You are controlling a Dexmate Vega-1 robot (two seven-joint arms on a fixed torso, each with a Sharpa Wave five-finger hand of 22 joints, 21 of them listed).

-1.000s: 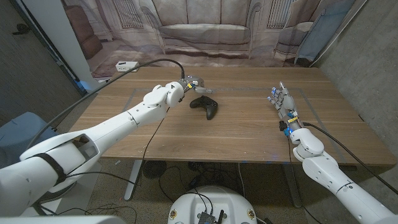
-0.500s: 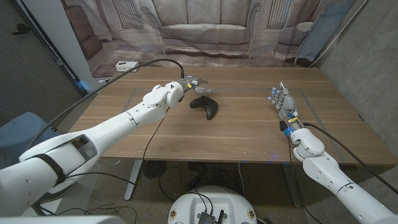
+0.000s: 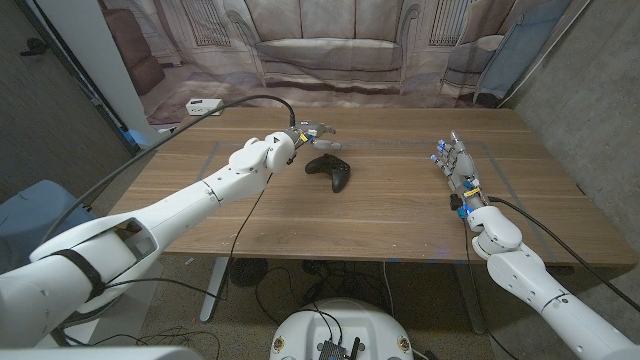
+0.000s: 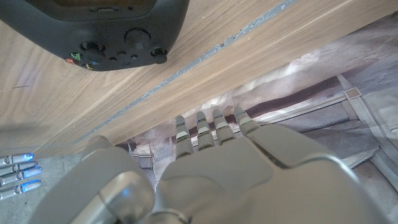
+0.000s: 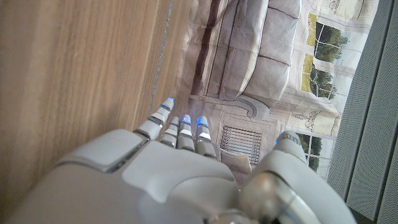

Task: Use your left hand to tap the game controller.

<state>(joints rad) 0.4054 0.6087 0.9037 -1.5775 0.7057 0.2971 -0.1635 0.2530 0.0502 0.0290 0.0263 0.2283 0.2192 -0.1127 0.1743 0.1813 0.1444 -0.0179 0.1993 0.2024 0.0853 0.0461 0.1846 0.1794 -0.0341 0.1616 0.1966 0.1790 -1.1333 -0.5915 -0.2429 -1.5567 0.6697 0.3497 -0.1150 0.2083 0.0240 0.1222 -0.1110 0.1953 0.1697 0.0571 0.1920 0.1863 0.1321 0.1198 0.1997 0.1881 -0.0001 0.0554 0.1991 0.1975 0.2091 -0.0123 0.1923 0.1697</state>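
The wooden table spans the head view, with the left arm stretched far across it from the near left corner. Since a second ago the left hand has risen a little and now hangs just above and behind the game controller, apart from it, fingers extended and spread and holding nothing; half a second ago it was already nearly at this height. The controller and the right hand have not moved; that hand stands near the table's right side, well apart from the controller, fingers straight and parted, empty. The controller is black and matte, lying around the middle of the table slightly left of centre, its long axis running roughly left to right. Its two grips point toward the robot, and small coloured buttons and a thumbstick show in the left wrist view.
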